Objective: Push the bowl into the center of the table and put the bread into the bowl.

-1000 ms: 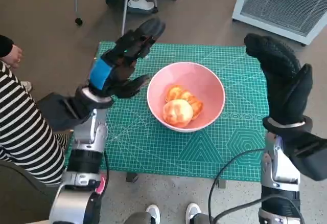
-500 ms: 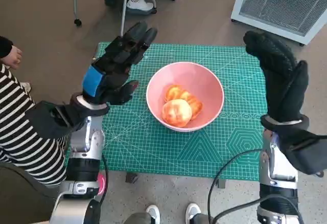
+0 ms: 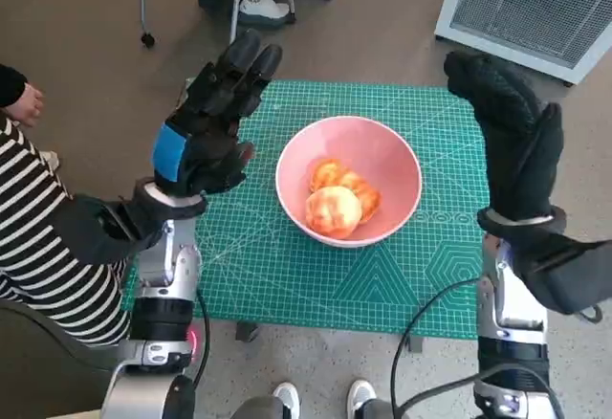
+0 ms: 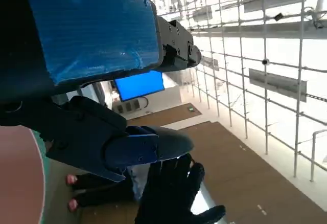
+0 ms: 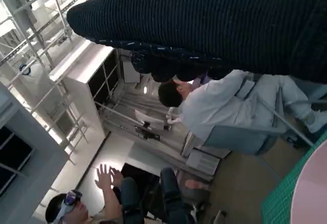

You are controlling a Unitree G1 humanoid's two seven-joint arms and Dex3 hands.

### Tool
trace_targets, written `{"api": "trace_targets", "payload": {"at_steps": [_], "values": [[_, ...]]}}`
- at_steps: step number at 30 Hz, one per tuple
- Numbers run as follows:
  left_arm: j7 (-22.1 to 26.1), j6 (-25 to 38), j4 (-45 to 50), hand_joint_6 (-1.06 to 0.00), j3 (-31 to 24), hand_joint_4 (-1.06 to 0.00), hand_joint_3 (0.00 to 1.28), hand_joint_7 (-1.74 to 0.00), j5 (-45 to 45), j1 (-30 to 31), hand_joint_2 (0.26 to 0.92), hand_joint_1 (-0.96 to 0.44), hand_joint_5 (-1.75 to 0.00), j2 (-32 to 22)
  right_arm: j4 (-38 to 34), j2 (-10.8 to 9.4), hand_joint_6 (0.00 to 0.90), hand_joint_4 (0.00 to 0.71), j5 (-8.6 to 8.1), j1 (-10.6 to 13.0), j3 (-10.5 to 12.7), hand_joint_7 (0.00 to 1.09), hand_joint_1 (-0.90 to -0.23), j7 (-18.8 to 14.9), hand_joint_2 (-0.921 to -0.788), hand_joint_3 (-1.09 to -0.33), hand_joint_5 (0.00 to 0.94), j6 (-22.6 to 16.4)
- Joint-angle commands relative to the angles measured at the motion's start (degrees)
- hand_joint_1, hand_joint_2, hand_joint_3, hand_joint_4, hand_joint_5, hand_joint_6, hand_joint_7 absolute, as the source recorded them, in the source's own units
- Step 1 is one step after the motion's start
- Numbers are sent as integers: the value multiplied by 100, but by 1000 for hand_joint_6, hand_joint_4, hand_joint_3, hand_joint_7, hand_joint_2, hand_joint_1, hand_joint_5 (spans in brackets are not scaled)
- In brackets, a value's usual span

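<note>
A pink bowl [image 3: 349,182] sits near the middle of the green cutting mat [image 3: 287,266]. Golden bread pieces [image 3: 337,202] lie inside it. My left hand [image 3: 206,132] is raised above the mat's left edge, fingers straight and apart, holding nothing. My right hand [image 3: 512,146] is raised over the mat's right edge, fingers extended upward, empty. In the left wrist view my left hand [image 4: 87,75] fills the frame, the gloved right hand [image 4: 173,193] shows beyond it, and a sliver of the bowl [image 4: 18,178] shows at the edge. The right wrist view shows the glove [image 5: 204,24] and the bowl's rim [image 5: 311,193].
A person in a striped sleeve [image 3: 43,247] sits close at the left of the table. A white grilled unit [image 3: 526,8] stands on the floor at the back right. Feet [image 3: 325,398] show below the table's front edge. People [image 5: 219,106] sit beyond in the right wrist view.
My left hand has shifted slightly left, away from the bowl's left side, fingers still raised. My right hand has shifted slightly. The bowl and bread stay put.
</note>
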State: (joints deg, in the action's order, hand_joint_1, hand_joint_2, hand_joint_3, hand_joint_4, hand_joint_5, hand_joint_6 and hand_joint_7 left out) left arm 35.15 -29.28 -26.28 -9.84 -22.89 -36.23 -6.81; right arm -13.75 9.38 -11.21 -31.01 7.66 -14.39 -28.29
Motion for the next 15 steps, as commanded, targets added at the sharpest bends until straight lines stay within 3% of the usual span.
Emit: {"api": "trace_targets", "payload": {"at_steps": [1, 15], "values": [[62, -54, -80, -261, 20, -179, 470, -38, 20, 21, 921, -737, -22, 21, -149, 41, 81, 187, -100, -6, 21, 501, -761, -142, -921, -707, 9, 9], [266, -17, -237, -223, 28, -158, 443, -45, -15, -54, 921, -738, -13, 36, -302, 44, 79, 189, -146, -68, 109, 493, -760, -283, -921, -706, 7, -97]]}}
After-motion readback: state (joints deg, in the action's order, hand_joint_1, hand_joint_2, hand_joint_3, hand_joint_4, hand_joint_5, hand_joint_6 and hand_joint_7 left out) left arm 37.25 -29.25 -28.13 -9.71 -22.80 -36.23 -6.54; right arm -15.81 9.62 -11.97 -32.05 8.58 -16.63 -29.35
